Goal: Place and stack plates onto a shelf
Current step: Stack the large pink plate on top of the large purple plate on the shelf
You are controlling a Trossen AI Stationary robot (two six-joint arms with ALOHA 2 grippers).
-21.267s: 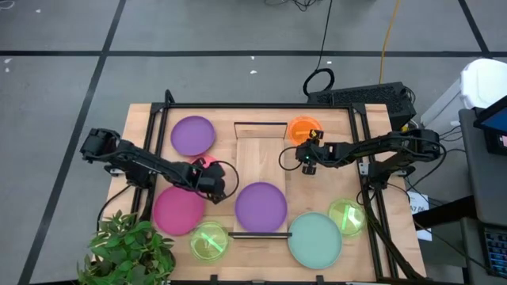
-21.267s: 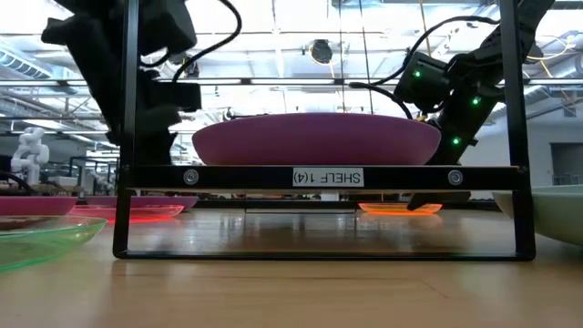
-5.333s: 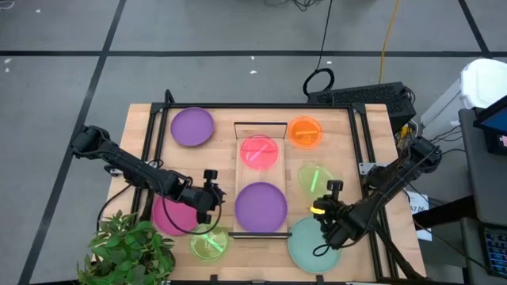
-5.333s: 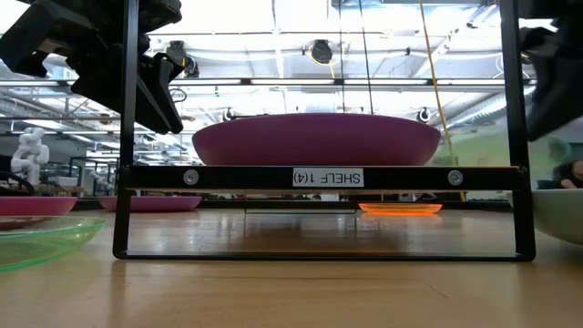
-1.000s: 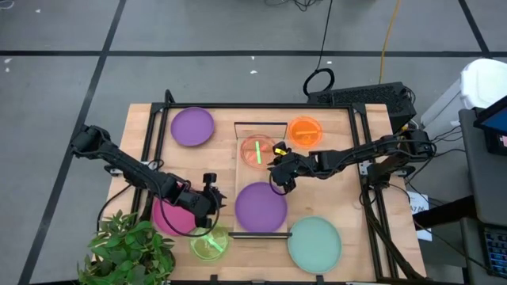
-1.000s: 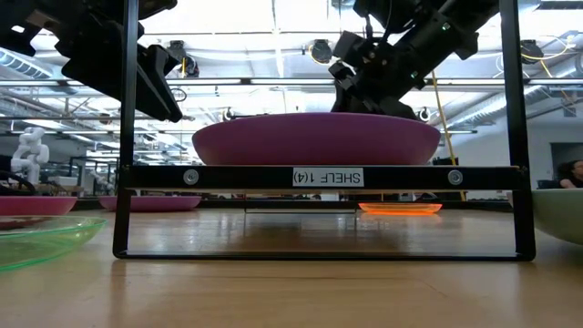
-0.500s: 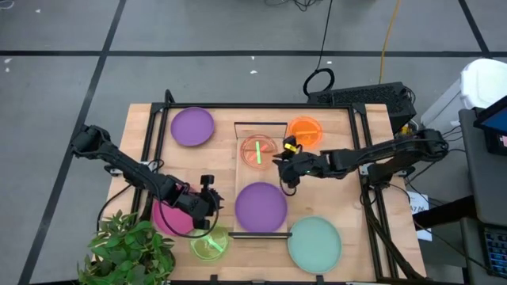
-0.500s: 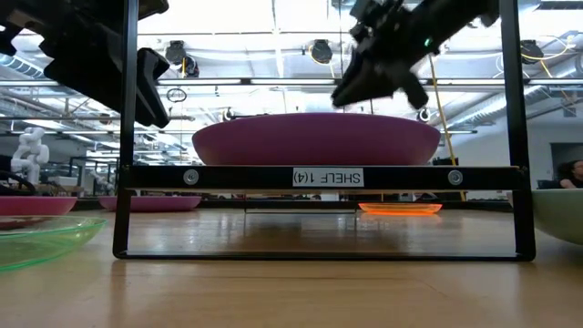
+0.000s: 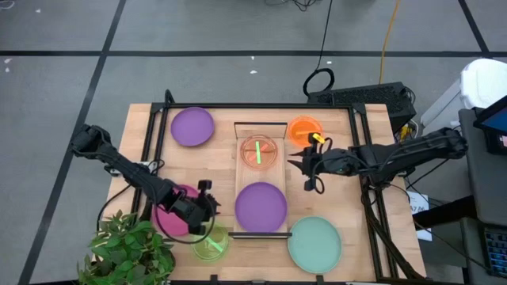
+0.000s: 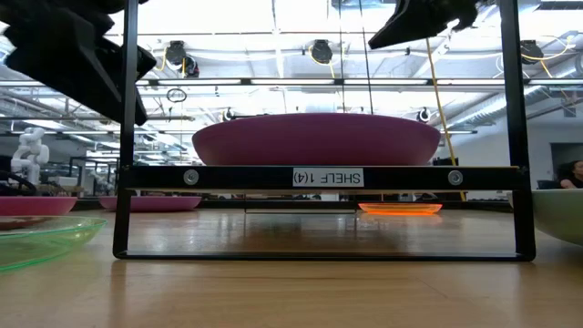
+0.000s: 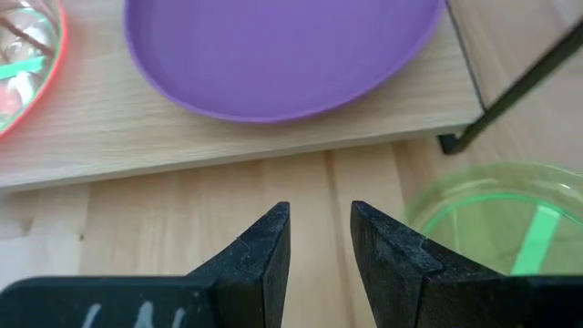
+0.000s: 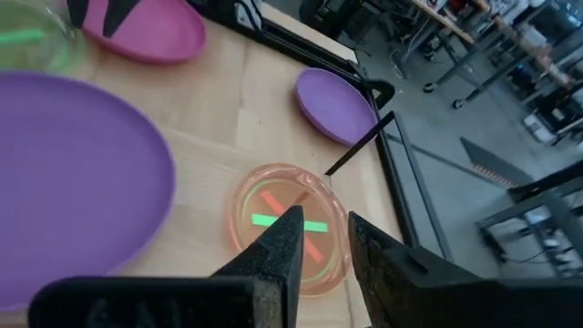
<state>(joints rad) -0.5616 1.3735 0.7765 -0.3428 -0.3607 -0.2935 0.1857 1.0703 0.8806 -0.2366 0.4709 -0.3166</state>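
Observation:
The shelf [image 9: 244, 176] is the long light-wood board in the middle of the table. A large purple plate [image 9: 261, 206] rests on its near half. On its far half a pink-red plate [image 9: 257, 151] lies with a green-striped clear plate in it. My left gripper [image 9: 206, 209] hovers open left of the shelf's near end, between the magenta plate [image 9: 170, 215] and a green plate [image 9: 208, 244]; nothing is between its fingers [image 11: 321, 239]. My right gripper [image 9: 306, 169] hangs open right of the shelf, and it too holds nothing [image 12: 321, 239].
A second purple plate [image 9: 192, 127] lies at the far left, an orange plate [image 9: 305, 131] far right of the shelf, and a pale teal plate [image 9: 314, 244] at the near right. A black frame [image 9: 150, 158] borders the table. A potted plant [image 9: 131, 249] stands at the near left corner.
My right gripper has drawn back from above the shelf's far plates toward the table's right edge and has risen. My left gripper has moved a little toward the table's near edge, beside the magenta plate. The pink-red plate and the green-striped clear plate have moved onto the shelf's far half.

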